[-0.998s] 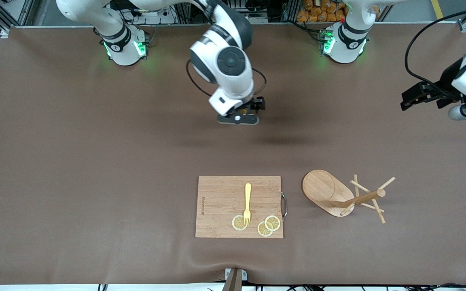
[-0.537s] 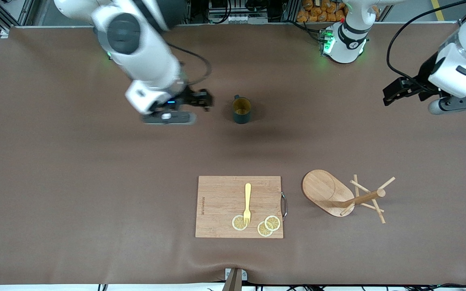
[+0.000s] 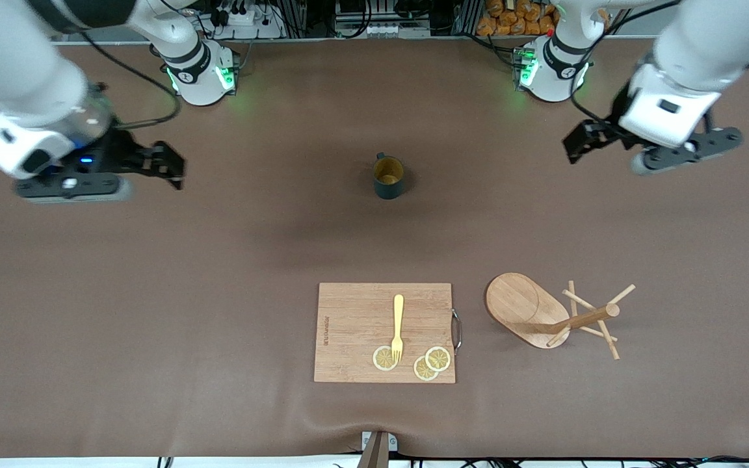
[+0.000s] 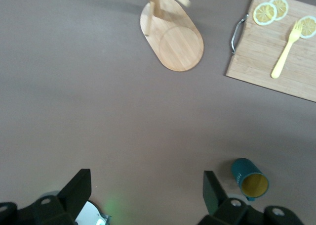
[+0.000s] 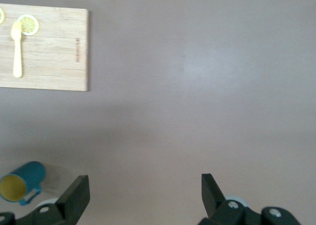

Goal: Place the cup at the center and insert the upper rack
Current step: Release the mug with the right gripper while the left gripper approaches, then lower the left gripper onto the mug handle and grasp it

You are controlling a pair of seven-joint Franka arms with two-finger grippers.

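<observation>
The cup (image 3: 388, 177) stands upright mid-surface, both arms clear, jaws released and empty. Next, likely, the cup goes on the upper peg of the mug tree (standing beside the cutting board (image 3: 384, 332)): the left gripper (image 3: 621, 146) should grasp the cup squarely; the right gripper (image 3: 121, 170) waits.

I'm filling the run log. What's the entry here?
cup: upright mid-table | mug tree: untouched | left gripper: open, empty | right gripper: open, empty
</observation>
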